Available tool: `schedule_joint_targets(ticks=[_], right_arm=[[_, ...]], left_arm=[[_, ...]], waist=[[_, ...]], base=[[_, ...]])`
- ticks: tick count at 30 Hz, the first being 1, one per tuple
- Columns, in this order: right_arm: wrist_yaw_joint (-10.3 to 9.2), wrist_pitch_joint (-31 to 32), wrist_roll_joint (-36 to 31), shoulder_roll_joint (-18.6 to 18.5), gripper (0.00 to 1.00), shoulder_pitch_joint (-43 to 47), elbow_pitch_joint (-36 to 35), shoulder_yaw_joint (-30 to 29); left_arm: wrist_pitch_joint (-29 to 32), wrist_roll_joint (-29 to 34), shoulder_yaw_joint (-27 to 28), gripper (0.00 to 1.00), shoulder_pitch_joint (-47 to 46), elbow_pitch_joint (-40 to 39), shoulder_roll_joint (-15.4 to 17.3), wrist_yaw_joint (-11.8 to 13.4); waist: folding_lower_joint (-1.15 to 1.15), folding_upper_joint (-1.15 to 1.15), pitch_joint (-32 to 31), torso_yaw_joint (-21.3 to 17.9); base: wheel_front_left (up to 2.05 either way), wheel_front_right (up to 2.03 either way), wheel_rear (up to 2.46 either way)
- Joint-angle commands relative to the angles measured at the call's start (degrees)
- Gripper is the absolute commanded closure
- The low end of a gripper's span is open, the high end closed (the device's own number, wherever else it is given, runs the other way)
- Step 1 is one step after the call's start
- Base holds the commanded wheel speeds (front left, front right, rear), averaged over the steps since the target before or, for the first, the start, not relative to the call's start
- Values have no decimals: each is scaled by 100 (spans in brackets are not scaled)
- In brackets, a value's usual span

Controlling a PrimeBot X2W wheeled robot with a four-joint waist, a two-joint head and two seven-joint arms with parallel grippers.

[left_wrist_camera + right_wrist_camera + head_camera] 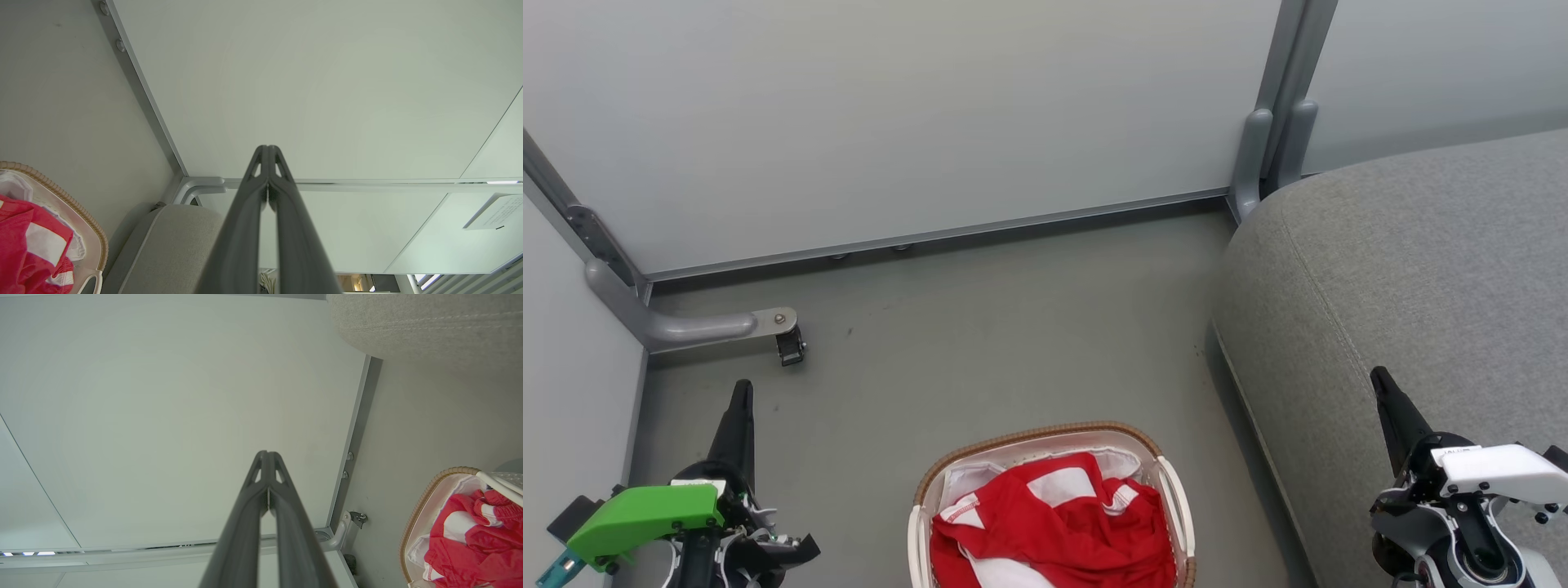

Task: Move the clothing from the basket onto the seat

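Down on the smooth, matte grey floor (996,327) sits the basket (1033,431): a small white plastic oval with a brown woven rim and a slim white side handle (1176,498). The bottom edge of the head view cuts it off. Inside is a white fabric liner (968,480), and heaped on that is the clothing (1054,523), soft, crumpled red cloth with white panels and trim.

To the right, near the basket, is the seat (1413,261), a big grey cushion in coarse woven upholstery with a rounded corner and a stitched seam along its edge.

The left gripper (741,392) hangs over the floor left of the basket. Its long dark fingers are pressed together to one point and hold nothing. The right gripper (1382,385) hangs over the seat's front edge, its fingers likewise tip to tip and empty.

Behind are pale, smooth partition panels (890,122) in grey metal frames, with a small castor (791,347) on a curved foot.
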Motion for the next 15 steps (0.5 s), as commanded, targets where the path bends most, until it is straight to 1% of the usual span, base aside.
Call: schedule_joint_targets(ticks=[1,15], right_arm=[[0,1,9,-20,100,25,-20,-2],[0,1,9,-20,100,25,-20,-2]], left_arm=[[14,-16,10,100,-62,-8,25,-25],[14,-16,10,100,-62,-8,25,-25]], waist=[[0,0,0,0],[0,0,0,0]], base=[[0,0,0],[0,0,0]])
